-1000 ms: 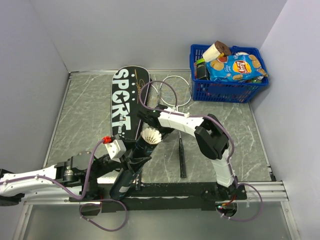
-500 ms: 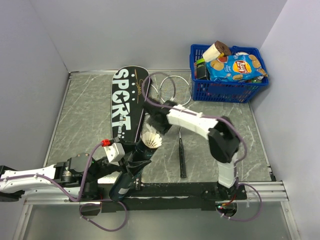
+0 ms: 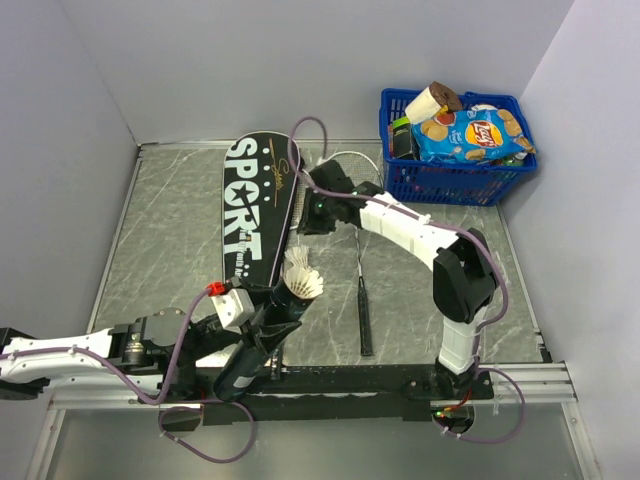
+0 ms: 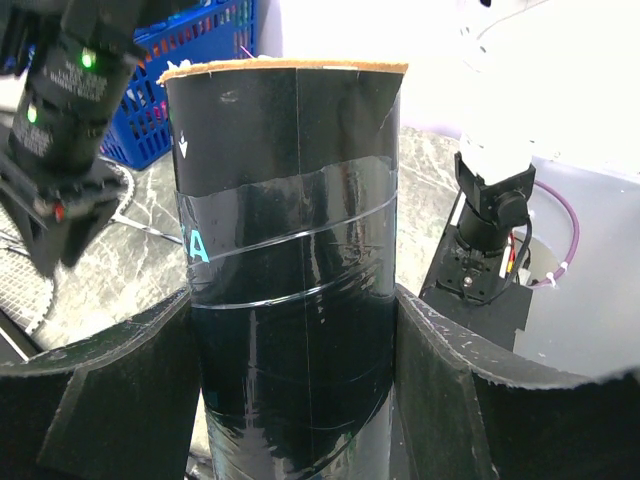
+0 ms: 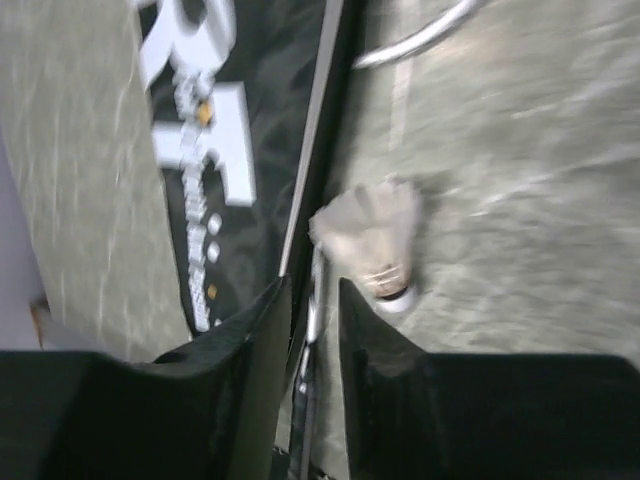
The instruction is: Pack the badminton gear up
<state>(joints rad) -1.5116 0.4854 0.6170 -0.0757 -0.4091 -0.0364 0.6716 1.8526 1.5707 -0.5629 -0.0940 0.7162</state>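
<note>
My left gripper [image 3: 262, 325] is shut on the long black tube [image 3: 250, 352], which tilts up near the front edge. A white shuttlecock [image 3: 301, 277] sits in the tube's mouth. The left wrist view shows the tube [image 4: 290, 200] clamped between both pads, with my left gripper [image 4: 295, 400] around it. My right gripper [image 3: 313, 212] hovers at the right edge of the black "SPORT" cover [image 3: 252, 205], beside the racket heads [image 3: 350, 175]. In the right wrist view my right gripper [image 5: 315, 290] has its jaws a little apart and empty. A second shuttlecock [image 5: 372, 238] lies on the table just beyond them, next to the cover [image 5: 235, 150].
A blue basket [image 3: 455, 170] of snack packets stands at the back right corner. The black racket handle [image 3: 364, 315] lies along the table toward the front. Grey walls close in on the left, back and right.
My right arm has drawn away from the tube's mouth and reached back toward the cover's edge and the racket heads. My left arm still holds the tube with the shuttlecock in it.
</note>
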